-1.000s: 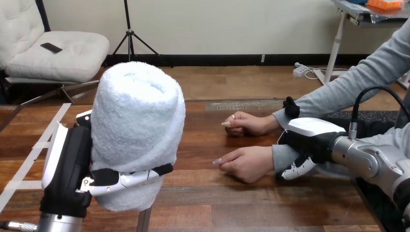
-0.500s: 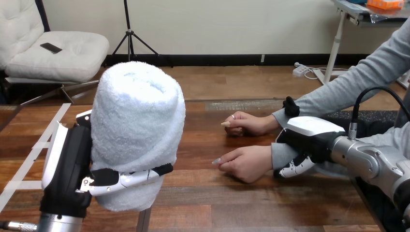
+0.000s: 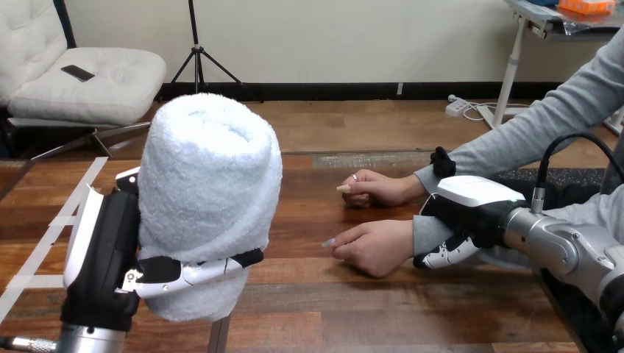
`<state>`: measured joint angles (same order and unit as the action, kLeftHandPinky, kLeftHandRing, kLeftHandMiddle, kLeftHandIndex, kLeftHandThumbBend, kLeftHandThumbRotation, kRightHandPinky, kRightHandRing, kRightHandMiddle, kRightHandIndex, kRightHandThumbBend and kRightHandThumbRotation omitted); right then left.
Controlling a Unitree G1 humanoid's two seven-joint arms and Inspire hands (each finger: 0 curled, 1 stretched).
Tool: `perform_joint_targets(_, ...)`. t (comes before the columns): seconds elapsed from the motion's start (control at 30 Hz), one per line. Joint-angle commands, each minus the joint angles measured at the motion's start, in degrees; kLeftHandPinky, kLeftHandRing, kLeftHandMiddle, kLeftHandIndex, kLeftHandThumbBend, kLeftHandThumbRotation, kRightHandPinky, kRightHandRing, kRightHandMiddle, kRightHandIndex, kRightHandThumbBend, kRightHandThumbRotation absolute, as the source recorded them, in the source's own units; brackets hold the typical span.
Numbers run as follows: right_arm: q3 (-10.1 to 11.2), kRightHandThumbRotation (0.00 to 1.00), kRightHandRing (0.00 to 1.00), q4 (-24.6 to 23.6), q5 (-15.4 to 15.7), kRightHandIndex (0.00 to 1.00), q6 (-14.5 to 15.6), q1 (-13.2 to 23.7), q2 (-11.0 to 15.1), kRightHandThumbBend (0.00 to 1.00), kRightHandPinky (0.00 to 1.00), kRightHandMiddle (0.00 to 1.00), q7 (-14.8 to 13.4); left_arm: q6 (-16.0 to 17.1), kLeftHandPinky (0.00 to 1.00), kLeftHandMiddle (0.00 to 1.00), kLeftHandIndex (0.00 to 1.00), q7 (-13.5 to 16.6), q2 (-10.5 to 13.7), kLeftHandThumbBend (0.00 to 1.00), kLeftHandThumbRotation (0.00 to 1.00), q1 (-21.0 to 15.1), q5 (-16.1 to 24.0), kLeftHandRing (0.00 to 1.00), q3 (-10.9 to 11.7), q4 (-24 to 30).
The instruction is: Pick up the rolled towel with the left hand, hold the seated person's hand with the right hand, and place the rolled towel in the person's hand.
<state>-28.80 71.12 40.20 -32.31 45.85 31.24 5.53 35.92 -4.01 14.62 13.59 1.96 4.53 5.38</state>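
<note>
The white rolled towel point(image 3: 210, 191) stands upright close in front of me, above the table's near left. My left hand point(image 3: 103, 257) is shut on it, black-and-white fingers point(image 3: 195, 272) wrapped across its lower front. My right hand point(image 3: 471, 206) is at the right, curled round the person's grey-sleeved wrist point(image 3: 425, 234), thumb up behind it and fingers point(image 3: 441, 254) underneath. The person's near hand point(image 3: 375, 246) is loosely closed, palm down, just over the wood. The person's far hand point(image 3: 379, 187) rests on the table behind it.
The wooden table point(image 3: 346, 316) has bare wood between the towel and the person's hands. White tape strips point(image 3: 51, 235) run along the table's left part. The person's arms come in from the right edge.
My right hand's fingers have crept a little left under the person's wrist. The towel and my left hand have stayed put.
</note>
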Motion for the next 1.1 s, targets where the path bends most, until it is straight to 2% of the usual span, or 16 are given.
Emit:
perform_joint_targets(0.0, 1.75, 0.37, 0.32, 0.07, -1.98, 0.37, -1.22, 1.24, -0.15, 0.52, 0.27, 0.37, -2.24, 1.61, 0.24, 0.36, 0.38, 0.39, -0.87, 0.55, 0.0, -3.16, -0.81, 0.29, 0.92, 2.19)
perform_joint_targets(0.3, 2.28, 0.35, 0.28, 0.22, -2.64, 0.33, -1.84, 1.08, -0.18, 0.51, 0.24, 0.33, -2.38, 2.09, 0.24, 0.36, 0.38, 0.42, -0.78, 0.55, 0.0, -3.47, -0.72, 0.29, 1.03, 1.71)
perform_joint_targets(0.6, 2.49, 0.35, 0.3, 0.14, -3.51, 0.34, -2.06, 1.15, -0.1, 0.52, 0.25, 0.35, -1.94, 2.02, 0.24, 0.35, 0.38, 2.35, -1.92, 0.59, 0.0, -4.42, 0.94, 0.29, 1.47, 0.61)
perform_joint_targets(1.07, 2.91, 0.35, 0.31, 0.02, -5.17, 0.37, -2.69, 1.31, 0.05, 0.52, 0.28, 0.36, -1.33, 6.86, 0.23, 0.35, 0.39, 3.29, -3.11, 0.57, 0.0, -10.67, -0.34, 0.27, 2.32, -10.82)
